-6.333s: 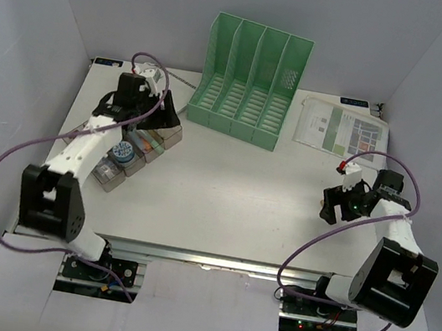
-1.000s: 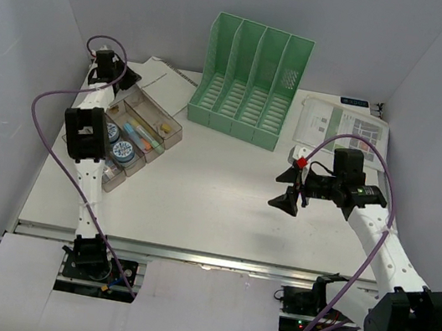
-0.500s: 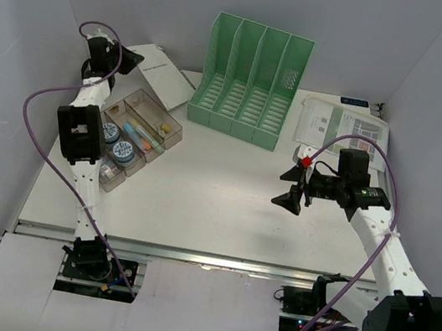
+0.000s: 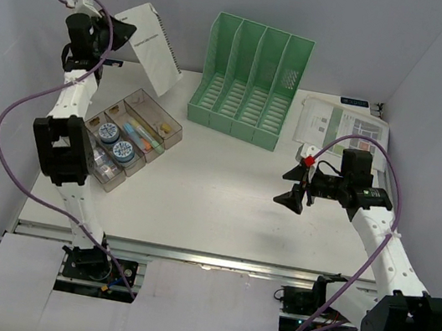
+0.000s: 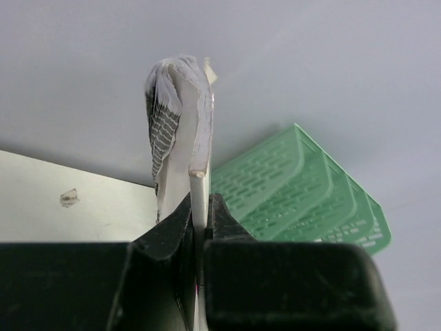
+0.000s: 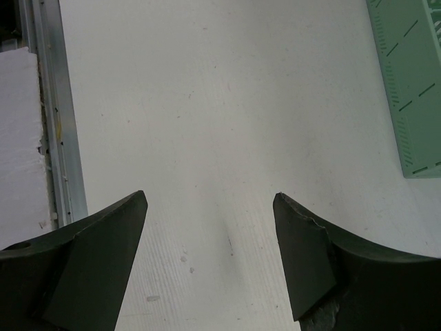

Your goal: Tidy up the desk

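My left gripper (image 5: 200,207) pinching one booklet (image 4: 152,42), right gripper (image 6: 210,227) spread; one four-slot green rack (image 4: 247,85); clear box (image 4: 152,111): two blue tubs (image 4: 123,150).

No lettering is showing clearly enough to read: the printed sheet (image 4: 342,128) lying at the desk's (image 4: 214,207) far right corner and the raised white booklet (image 4: 152,44) are carrying marks too small to make out.

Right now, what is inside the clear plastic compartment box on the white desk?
Two round blue-topped items, thin coloured sticks and a small yellow piece. The left arm partly hides the left edge of the box.
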`<control>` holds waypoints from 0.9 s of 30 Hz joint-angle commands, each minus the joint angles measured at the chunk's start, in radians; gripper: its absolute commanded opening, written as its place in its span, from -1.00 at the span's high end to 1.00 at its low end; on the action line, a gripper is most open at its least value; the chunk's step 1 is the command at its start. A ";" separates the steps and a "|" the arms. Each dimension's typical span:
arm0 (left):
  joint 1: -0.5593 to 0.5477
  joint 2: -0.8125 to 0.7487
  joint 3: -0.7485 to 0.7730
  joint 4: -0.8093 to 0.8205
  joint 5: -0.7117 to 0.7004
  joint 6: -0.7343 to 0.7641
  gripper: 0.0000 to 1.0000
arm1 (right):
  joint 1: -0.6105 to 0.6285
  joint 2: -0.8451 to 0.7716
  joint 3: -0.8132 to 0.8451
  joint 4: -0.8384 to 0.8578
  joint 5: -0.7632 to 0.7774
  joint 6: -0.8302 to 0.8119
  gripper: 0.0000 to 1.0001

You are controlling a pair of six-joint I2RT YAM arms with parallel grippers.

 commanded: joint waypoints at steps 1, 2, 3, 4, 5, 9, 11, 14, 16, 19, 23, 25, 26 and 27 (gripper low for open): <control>-0.054 -0.213 -0.066 0.073 0.012 0.132 1.00 | -0.009 -0.014 -0.004 0.036 -0.025 0.006 -0.60; -0.069 -0.247 -0.080 0.069 0.016 0.162 1.00 | -0.010 -0.014 -0.006 0.037 -0.025 0.007 -0.60; -0.083 -0.282 -0.095 0.066 0.021 0.192 1.00 | -0.011 -0.013 -0.007 0.039 -0.025 0.008 -0.60; -0.100 -0.297 -0.098 0.063 0.025 0.208 1.00 | -0.012 -0.012 -0.010 0.042 -0.022 0.009 -0.60; -0.112 -0.311 -0.098 0.061 0.031 0.222 1.00 | -0.014 -0.012 -0.011 0.044 -0.022 0.010 -0.60; -0.157 -0.327 -0.086 0.066 0.065 0.259 1.00 | -0.020 -0.012 -0.012 0.048 -0.019 0.014 -0.60; -0.182 -0.316 -0.069 0.069 0.073 0.265 1.00 | -0.024 -0.012 -0.013 0.049 -0.020 0.014 -0.60; -0.233 -0.279 -0.019 0.057 0.067 0.282 1.00 | -0.029 -0.015 -0.014 0.050 -0.020 0.015 -0.60; -0.257 -0.249 0.018 0.037 0.038 0.308 1.00 | -0.031 -0.016 -0.014 0.050 -0.020 0.014 -0.60; -0.286 -0.185 0.085 0.014 -0.003 0.349 1.00 | -0.035 -0.021 -0.015 0.049 -0.023 0.015 -0.60; -0.303 -0.109 0.150 0.003 -0.042 0.383 1.00 | -0.040 -0.022 -0.014 0.049 -0.021 0.014 -0.60; -0.309 -0.066 0.188 -0.007 -0.042 0.394 1.00 | -0.040 -0.022 -0.014 0.048 -0.020 0.015 -0.60; -0.313 -0.048 0.206 -0.011 -0.043 0.401 1.00 | -0.040 -0.022 -0.014 0.049 -0.019 0.014 -0.60; -0.315 -0.035 0.214 -0.012 -0.045 0.405 1.00 | -0.041 -0.023 -0.014 0.049 -0.018 0.013 -0.60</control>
